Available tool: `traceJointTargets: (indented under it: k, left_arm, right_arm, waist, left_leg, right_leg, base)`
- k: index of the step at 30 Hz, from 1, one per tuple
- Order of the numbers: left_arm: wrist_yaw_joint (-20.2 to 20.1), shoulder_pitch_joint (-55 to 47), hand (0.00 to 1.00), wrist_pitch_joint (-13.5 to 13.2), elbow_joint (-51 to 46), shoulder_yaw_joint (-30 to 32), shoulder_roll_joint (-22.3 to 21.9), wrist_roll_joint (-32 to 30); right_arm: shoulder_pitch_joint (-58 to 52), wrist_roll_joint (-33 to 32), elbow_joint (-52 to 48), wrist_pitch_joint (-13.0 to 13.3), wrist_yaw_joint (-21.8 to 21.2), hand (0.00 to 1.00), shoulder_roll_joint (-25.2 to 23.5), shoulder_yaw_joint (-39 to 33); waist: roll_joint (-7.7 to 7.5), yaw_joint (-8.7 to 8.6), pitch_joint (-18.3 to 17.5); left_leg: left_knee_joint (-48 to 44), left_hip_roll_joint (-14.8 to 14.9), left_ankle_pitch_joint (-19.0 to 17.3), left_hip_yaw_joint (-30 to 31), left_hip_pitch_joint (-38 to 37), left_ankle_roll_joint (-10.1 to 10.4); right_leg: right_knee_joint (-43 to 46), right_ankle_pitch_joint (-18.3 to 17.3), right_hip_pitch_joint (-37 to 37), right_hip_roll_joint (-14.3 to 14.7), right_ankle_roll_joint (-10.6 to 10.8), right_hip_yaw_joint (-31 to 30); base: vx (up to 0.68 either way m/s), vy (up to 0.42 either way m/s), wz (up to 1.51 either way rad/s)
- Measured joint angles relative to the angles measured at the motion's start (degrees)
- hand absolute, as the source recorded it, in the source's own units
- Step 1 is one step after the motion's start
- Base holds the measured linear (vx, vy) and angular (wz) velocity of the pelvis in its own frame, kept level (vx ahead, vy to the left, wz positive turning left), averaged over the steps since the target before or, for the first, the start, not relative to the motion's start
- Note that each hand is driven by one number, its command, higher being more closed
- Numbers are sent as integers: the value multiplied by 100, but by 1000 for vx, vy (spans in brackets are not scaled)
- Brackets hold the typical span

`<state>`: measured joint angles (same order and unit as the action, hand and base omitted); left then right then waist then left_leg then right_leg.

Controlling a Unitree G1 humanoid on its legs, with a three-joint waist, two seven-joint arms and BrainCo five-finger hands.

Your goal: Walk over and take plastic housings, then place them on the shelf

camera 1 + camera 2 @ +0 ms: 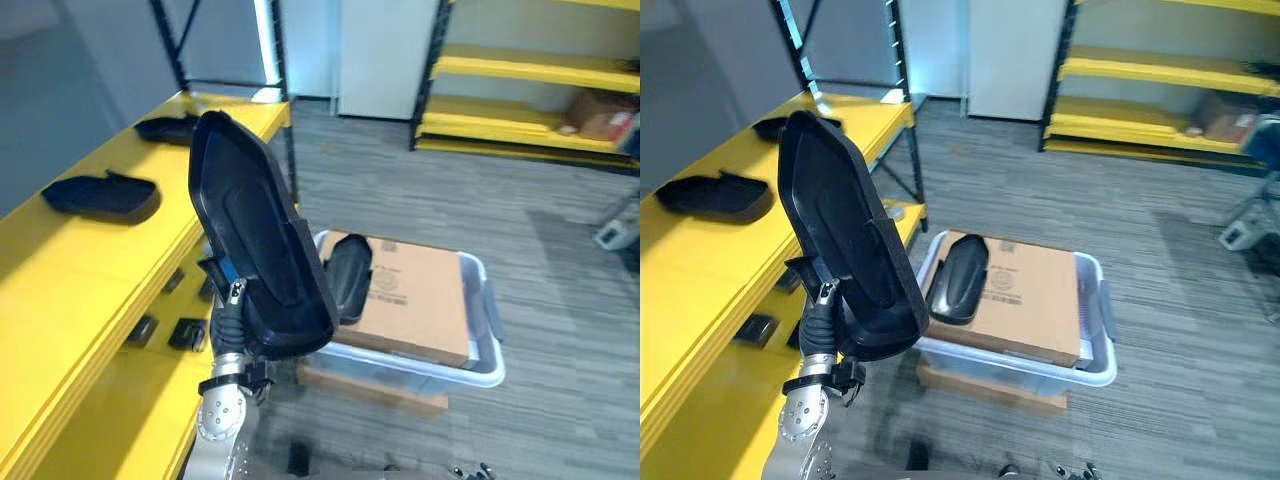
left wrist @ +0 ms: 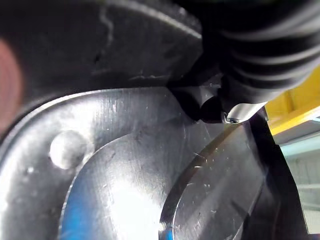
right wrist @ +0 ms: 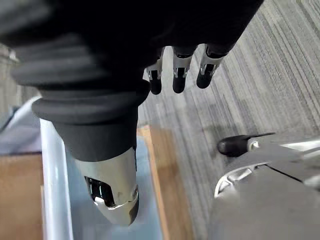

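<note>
A large black plastic housing (image 1: 255, 240) stands upright in the air beside the yellow shelf (image 1: 60, 290), its hollow side facing me. My left hand (image 1: 224, 300) grips it from behind near its lower edge, and one fingertip (image 2: 235, 114) presses on the housing (image 2: 125, 165) in the left wrist view. Two more black housings (image 1: 100, 195) (image 1: 168, 128) lie on the shelf top. Another housing (image 1: 348, 277) rests on a cardboard box (image 1: 415, 295). My right hand (image 3: 112, 195) hangs over the floor, fingers (image 3: 182, 75) relaxed and holding nothing.
The cardboard box sits in a clear plastic bin (image 1: 480, 365) on the grey floor, right of the shelf. Small black parts (image 1: 186, 333) lie on the shelf's lower level. Yellow racks (image 1: 530, 95) stand at the back right, one bearing a carton (image 1: 600, 115).
</note>
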<state>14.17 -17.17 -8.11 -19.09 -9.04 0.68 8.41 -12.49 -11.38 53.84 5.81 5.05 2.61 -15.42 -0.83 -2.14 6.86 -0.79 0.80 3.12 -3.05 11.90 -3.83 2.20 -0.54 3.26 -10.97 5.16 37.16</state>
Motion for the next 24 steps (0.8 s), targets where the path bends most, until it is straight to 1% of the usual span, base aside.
traceJointTargets:
  k: [1, 2, 3, 4, 5, 6, 7, 8, 9, 10, 11, 12, 13, 14, 15, 16, 17, 18, 19, 20, 21, 22, 23, 24]
  left_arm:
    - [1, 29, 100, 0, 1, -9, -37, 1]
    - [-11, 56, 100, 0, 27, -58, -92, 0]
    - [-23, 101, 100, -1, 68, -76, -100, 1]
    - [-19, 113, 100, -14, 77, -123, -97, 13]
    - [-20, 126, 100, -45, 80, -134, -49, 109]
    - [-23, 157, 100, -57, 101, -156, -20, 118]
    - [-38, 261, 100, -61, 199, -207, 3, 125]
    - [-49, 303, 100, -60, 237, -239, 7, 164]
    - [-74, 348, 100, -62, 265, -269, 7, 229]
    - [-100, 376, 100, -65, 296, -273, 11, 240]
    - [-138, 388, 100, -64, 325, -276, 0, 238]
    - [-140, 394, 100, -63, 380, -282, -6, 238]
    - [-130, 466, 100, -57, 462, -342, 10, 235]
    - [-124, 532, 100, -57, 501, -360, 55, 234]
    - [-116, 622, 100, -57, 530, -377, 146, 226]
    - [-110, 680, 100, -58, 556, -402, 199, 221]
    - [-73, 706, 100, -59, 593, -436, 193, 217]
    - [-21, 726, 100, -59, 615, -480, 185, 213]
    - [-15, 755, 100, -61, 621, -504, 185, 211]
    - [-14, 772, 100, -63, 623, -509, 183, 210]
    - [-3, 828, 100, -81, 649, -511, 188, 209]
    - [10, 886, 100, -97, 698, -511, 187, 209]
    - [52, 943, 100, -117, 789, -515, 188, 209]
    - [83, 939, 100, -117, 810, -515, 188, 209]
  right_arm:
    - [58, 17, -9, -1, 0, 0, 19, 3]
    - [160, 25, -52, -3, 8, 0, 122, -17]
    - [186, 25, -83, -5, 7, 0, 131, -12]
    - [265, 25, -137, 0, 8, 0, 137, 19]
    - [411, 25, -142, 2, 9, 0, 129, 66]
    - [468, 25, -143, 3, 13, 0, 132, 67]
    - [579, 30, -109, -17, 23, 0, 83, 73]
    - [605, 34, -97, -38, 22, 0, 42, 75]
    - [649, 66, -97, -86, 22, 0, -37, 91]
    - [672, 80, -101, -122, 23, 0, -64, 112]
    - [692, 113, -109, -167, 25, 0, -53, 206]
    - [708, 167, -147, -211, 21, 0, -23, 334]
    - [721, 208, -188, -216, 21, 0, -16, 450]
    - [734, 235, -187, -220, 17, 0, -45, 482]
    - [763, 255, -188, -222, 15, 0, -110, 499]
    - [767, 265, -202, -221, 16, 0, -148, 534]
    - [753, 303, -226, -221, 19, 0, -146, 570]
    - [692, 306, -307, -215, 23, 0, -144, 628]
    - [653, 307, -379, -199, 22, 0, -139, 701]
    - [655, 307, -399, -192, 19, 0, -113, 720]
    - [651, 307, -441, -192, 21, 0, -102, 735]
    - [622, 306, -507, -189, 21, 0, -105, 743]
    - [596, 306, -539, -187, 18, 0, -105, 752]
    - [577, 306, -544, -187, 11, 0, -108, 761]
  waist:
    - [46, 27, 44]
    - [171, 17, 94]
    - [203, -12, 93]
    - [155, 33, 100]
    - [127, 118, 96]
    - [128, 145, 97]
    - [131, 142, 106]
    - [121, 141, 107]
    - [96, 134, 118]
    - [44, 136, 149]
    - [58, 135, 147]
    - [39, 125, 165]
    - [90, 87, 156]
    - [114, 42, 149]
    - [75, -23, 189]
    - [-1, -28, 226]
    - [-34, -30, 227]
    - [-33, -64, 229]
    - [-28, -102, 230]
    - [-13, -127, 236]
    - [4, -162, 244]
    - [-2, -170, 241]
    - [-16, -161, 234]
    - [-37, -162, 222]
  left_leg:
    - [-274, 133, -59, -579, 109, -70]
    - [-725, 619, -128, -2151, 121, -113]
    - [-767, 687, -150, -2432, 100, -129]
    - [-744, 595, -185, -2587, 62, -178]
    - [-797, 480, -272, -2529, 105, -187]
    - [-861, 427, -327, -2476, 146, -186]
    - [-974, 307, -474, -2355, 173, -198]
    - [-1029, 244, -541, -2333, 164, -219]
    - [-1249, 183, -750, -2372, 161, -229]
    - [-1486, 148, -952, -2402, 179, -235]
    - [-1735, 94, -1164, -2352, 187, -293]
    - [-1948, 15, -1370, -2218, 164, -348]
    - [-1972, -45, -1431, -2087, 84, -405]
    - [-1925, -76, -1435, -1992, 36, -409]
    - [-1805, -117, -1420, -1835, -87, -396]
    - [-1635, -184, -1398, -1698, -287, -373]
    - [-1545, -224, -1380, -1589, -432, -388]
    - [-1479, -269, -1362, -1422, -568, -381]
    - [-1410, -307, -1360, -1254, -672, -376]
    - [-1398, -314, -1360, -1172, -700, -373]
    - [-1387, -351, -1362, -958, -745, -365]
    - [-1389, -397, -1361, -798, -799, -336]
    - [-1399, -450, -1395, -619, -881, -276]
    - [-1411, -487, -1419, -517, -933, -233]
  right_leg:
    - [61, -42, 32, -65, -8, 203]
    - [354, -182, 181, -137, 149, 765]
    - [484, -246, 262, -202, 206, 966]
    - [586, -286, 357, -352, 265, 1166]
    - [587, -330, 390, -451, 352, 1237]
    - [584, -348, 410, -490, 392, 1256]
    - [567, -408, 522, -548, 484, 1294]
    - [565, -446, 583, -585, 532, 1307]
    - [636, -541, 675, -692, 570, 1336]
    - [861, -694, 707, -856, 528, 1357]
    - [1300, -892, 706, -1087, 303, 1329]
    - [2033, -1086, 603, -1360, -435, 1082]
    - [2941, -933, 179, -1587, -830, 363]
    - [3251, -1046, -46, -1543, -703, -124]
    - [3494, -1285, -289, -1347, -420, -658]
    - [3559, -1507, -539, -1137, -320, -1024]
    - [3452, -1600, -690, -968, -299, -1198]
    - [3180, -1658, -884, -699, -211, -1405]
    - [2839, -1657, -1135, -410, -187, -1723]
    - [2657, -1643, -1270, -277, -163, -1900]
    - [2321, -1567, -1460, -77, -77, -2232]
    - [2102, -1477, -1584, 15, -13, -2446]
    - [1892, -1220, -1652, 89, -55, -2638]
    - [1822, -1043, -1649, 90, -76, -2667]
  base:
    - [39, 135, 177]
    - [57, 110, 178]
    - [91, 131, 184]
    - [71, 91, 97]
    - [65, 113, 67]
    - [51, 131, 57]
    - [44, 113, 57]
    - [73, 142, 78]
    - [89, 143, 66]
    - [140, 179, 65]
    - [136, 153, 47]
    - [224, 198, 45]
    - [209, 157, 43]
    - [225, 140, 58]
    - [198, 59, 64]
    - [247, 52, 67]
    - [296, 47, 71]
    - [298, 17, 82]
    - [249, -10, 84]
    - [250, -33, 95]
    - [257, -59, 93]
    - [320, -104, 117]
    - [274, -117, 97]
    - [280, -169, 105]
